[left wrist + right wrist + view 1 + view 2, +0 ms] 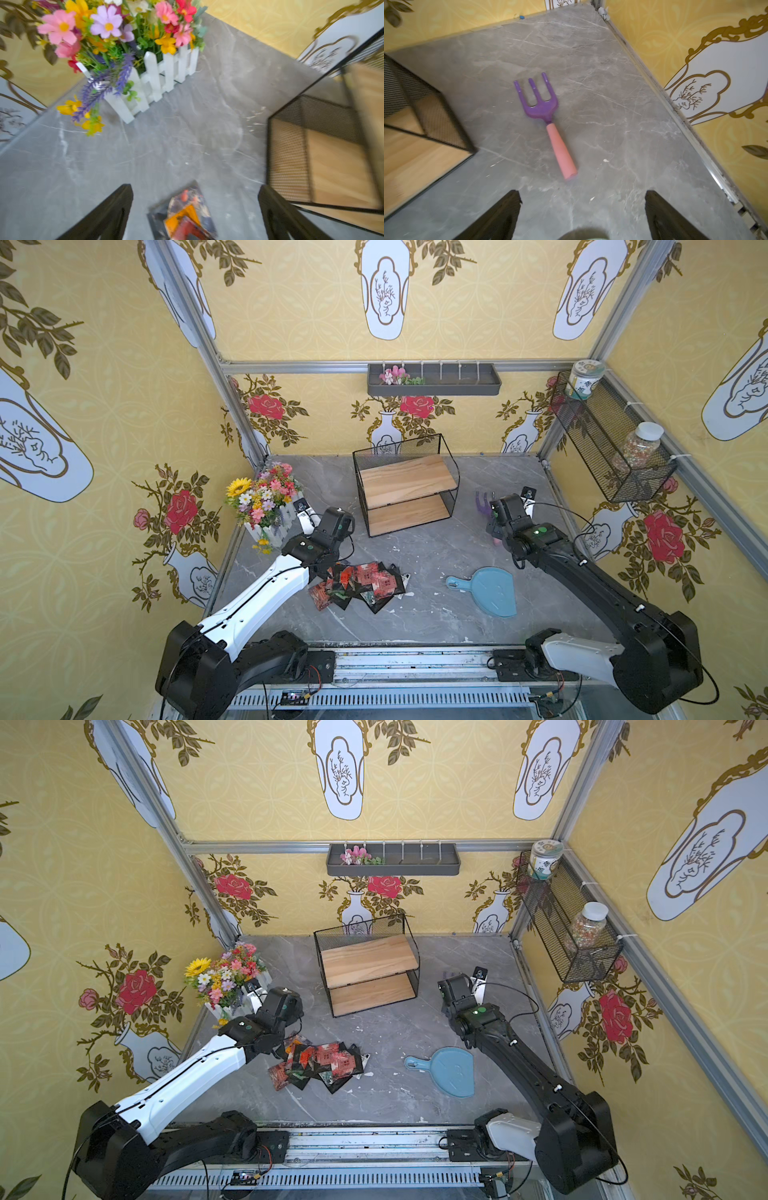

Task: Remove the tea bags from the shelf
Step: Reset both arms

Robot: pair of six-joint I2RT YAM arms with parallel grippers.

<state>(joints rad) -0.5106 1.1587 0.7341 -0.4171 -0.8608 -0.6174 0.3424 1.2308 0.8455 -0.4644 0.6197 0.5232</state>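
Observation:
The shelf [409, 485] [370, 969] stands at the back middle of the grey table, and both its wooden boards are bare. The tea bags [359, 585] [322, 1065] lie in a loose pile on the table in front of it, left of centre. My left gripper [195, 187] hangs open over the pile's far left edge. One blurred tea bag [187, 214] shows under the gap, touching neither finger. My right gripper [582, 192] is open and holds nothing, to the right of the shelf [415, 145]. In both top views the wrists hide the fingers.
A white fence box of flowers [266, 506] [153, 83] stands just left of the left wrist. A purple fork with a pink handle [543, 108] [482, 501] lies ahead of the right gripper. A blue dustpan [492, 591] lies front right. A mesh basket with jars [611, 439] hangs on the right wall.

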